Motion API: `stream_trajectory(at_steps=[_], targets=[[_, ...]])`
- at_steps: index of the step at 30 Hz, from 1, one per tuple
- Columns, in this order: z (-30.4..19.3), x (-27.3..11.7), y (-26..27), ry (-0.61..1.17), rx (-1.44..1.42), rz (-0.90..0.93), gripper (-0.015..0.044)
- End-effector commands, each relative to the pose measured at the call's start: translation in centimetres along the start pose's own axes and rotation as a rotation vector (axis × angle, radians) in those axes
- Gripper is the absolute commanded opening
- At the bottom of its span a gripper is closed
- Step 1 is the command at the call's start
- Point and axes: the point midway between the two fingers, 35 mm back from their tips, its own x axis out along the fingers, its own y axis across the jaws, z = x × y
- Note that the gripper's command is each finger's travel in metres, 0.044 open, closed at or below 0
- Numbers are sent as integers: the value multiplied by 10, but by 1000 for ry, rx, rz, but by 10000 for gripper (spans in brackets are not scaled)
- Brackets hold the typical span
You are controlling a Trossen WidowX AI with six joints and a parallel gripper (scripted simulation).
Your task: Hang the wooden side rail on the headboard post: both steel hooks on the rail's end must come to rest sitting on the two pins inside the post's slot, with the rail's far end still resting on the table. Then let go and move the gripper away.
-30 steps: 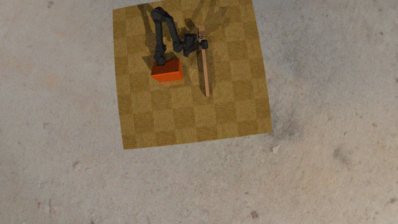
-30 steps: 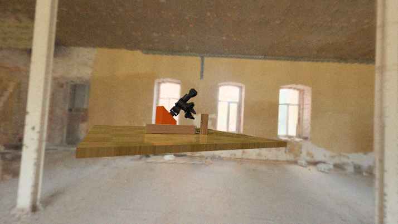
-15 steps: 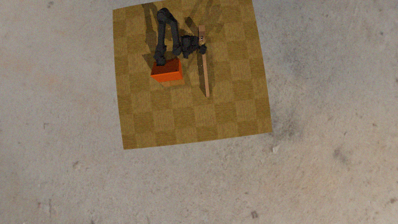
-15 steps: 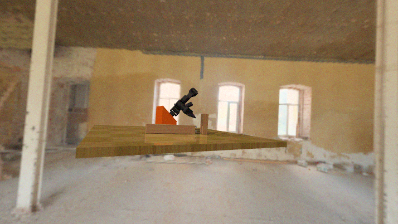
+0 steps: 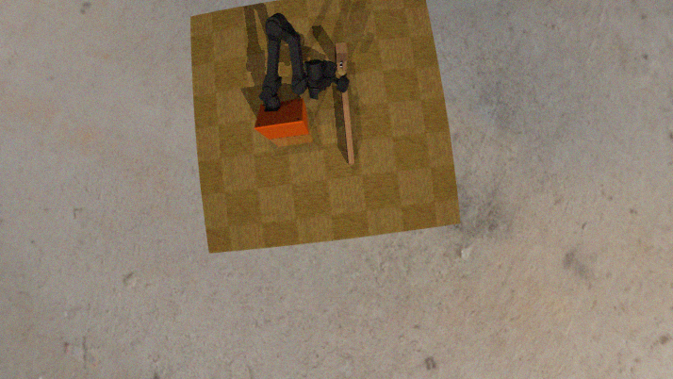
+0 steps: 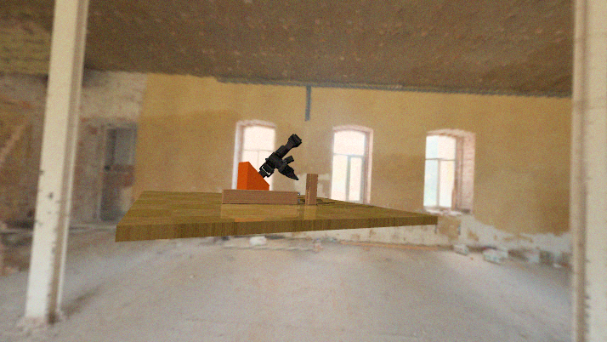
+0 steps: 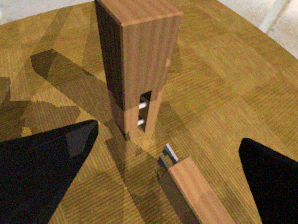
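The wooden rail (image 5: pixel 349 127) (image 6: pixel 259 197) (image 7: pixel 200 187) lies along the table, its hook end facing the post with a small gap between. Two steel hooks (image 7: pixel 170 154) stick out of that end. The headboard post (image 5: pixel 340 49) (image 6: pixel 311 187) (image 7: pixel 147 55) stands upright. In the wrist view its slot shows two bright pins, an upper pin (image 7: pixel 143 105) and a lower pin (image 7: pixel 140 122); the hooks are outside the slot. My gripper (image 6: pixel 296 177) (image 7: pixel 168 136) is open and empty, above the rail's hook end and beside the post, touching neither as far as shows.
An orange wedge-shaped block (image 5: pixel 283 129) (image 6: pixel 248 179) stands beside the arm's base, on the side of the rail where the arm is. The checkered wooden table (image 5: pixel 278 203) (image 6: pixel 170 225) ends beyond the post and on the rail's far side.
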Motion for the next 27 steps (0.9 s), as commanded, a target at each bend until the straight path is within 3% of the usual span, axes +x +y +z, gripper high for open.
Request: stream_trajectory(at_steps=[1,6,17,27], targets=[[0,0,1,1,5,4,440],[-2,3,-16,11,119,-38,440],[-19,14,-99,108,831,-288,440],[-33,10,-126,233,1452,-553,440]])
